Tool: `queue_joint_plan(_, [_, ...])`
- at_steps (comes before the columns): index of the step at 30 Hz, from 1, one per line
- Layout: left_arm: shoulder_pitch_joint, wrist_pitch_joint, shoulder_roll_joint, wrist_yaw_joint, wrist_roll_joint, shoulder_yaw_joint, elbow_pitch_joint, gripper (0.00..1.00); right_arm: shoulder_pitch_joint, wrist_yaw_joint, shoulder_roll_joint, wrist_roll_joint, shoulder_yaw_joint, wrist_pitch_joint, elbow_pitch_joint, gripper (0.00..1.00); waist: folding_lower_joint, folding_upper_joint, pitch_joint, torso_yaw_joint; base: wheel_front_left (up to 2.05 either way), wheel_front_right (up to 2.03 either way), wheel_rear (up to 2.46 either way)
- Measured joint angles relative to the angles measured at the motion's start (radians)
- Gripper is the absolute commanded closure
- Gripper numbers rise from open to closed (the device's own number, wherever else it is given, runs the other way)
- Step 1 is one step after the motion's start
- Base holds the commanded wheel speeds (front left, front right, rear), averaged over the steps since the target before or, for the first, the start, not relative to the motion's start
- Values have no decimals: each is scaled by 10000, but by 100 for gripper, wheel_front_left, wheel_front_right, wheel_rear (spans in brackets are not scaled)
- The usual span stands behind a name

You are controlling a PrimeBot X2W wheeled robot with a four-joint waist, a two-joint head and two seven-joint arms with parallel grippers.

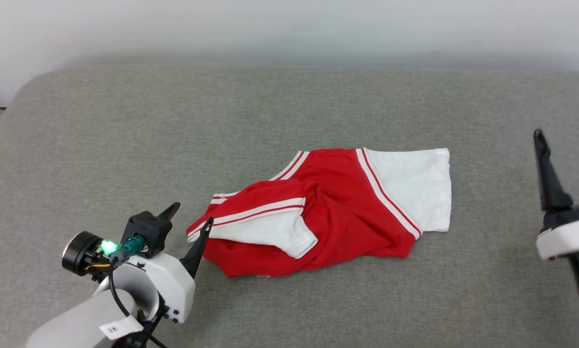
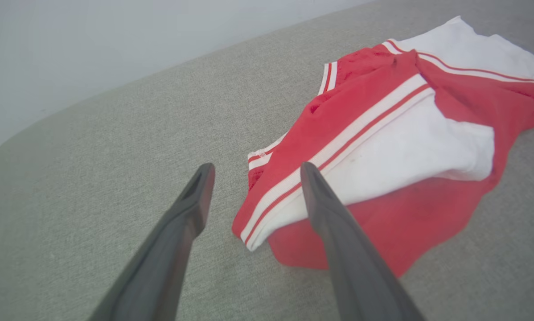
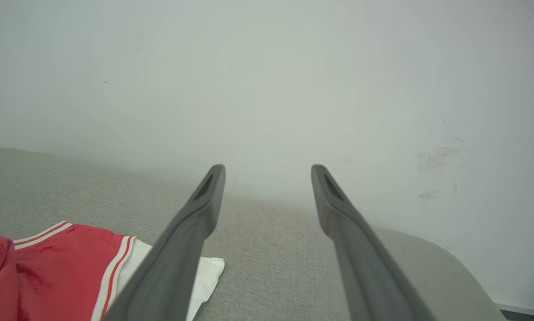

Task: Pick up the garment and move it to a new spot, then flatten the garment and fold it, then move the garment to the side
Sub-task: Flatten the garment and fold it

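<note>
Grey fabric surface [image 1: 125, 145] around crumpled garment [image 1: 347, 212] (left pincer [image 1: 193, 213] just beside it)

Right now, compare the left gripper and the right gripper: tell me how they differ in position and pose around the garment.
The left gripper sits at the left edge of the garment; the right gripper stands well off the garment's right side, apart from it. The left gripper angles in toward the garment; the right gripper points past it at the wall. Both are open and hold nothing.
</note>
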Motion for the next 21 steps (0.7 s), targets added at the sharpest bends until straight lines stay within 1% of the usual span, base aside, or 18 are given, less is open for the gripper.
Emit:
queue_joint_plan(4, [279,-577,-226,777,263,339,-458,0,-778,0,-830,382,433,855,88,0,0,1,-115,369,0,0,0])
queue_joint_plan(9, [700,-865,-589,1544,790,1039,-961,0,-1685,0,-2215,1078,1638,2537,290,0,0,0,-109,852,0,0,0])
queue_joint_plan(13, [1145,-880,-1078,2071,1668,2290,-1546,0,-2502,0,-3126,1962,2853,4395,679,0,0,0,40,1169,0,0,0])
queue_joint_plan(17, [1990,-901,-1701,2276,2612,3499,-1973,0,-3155,0,-3852,2915,3866,6226,982,0,0,1,307,1375,0,0,0])
queue_joint_plan(18, [2158,-901,-1873,2270,2844,3787,-2042,0,-3335,0,-4006,3080,4050,6650,1066,0,1,0,385,1420,0,0,0])
queue_joint_plan(21, [2615,-903,-2454,2065,3457,4550,-2201,0,-3755,0,-4345,3659,4544,7933,1421,0,0,0,636,1563,0,0,0])
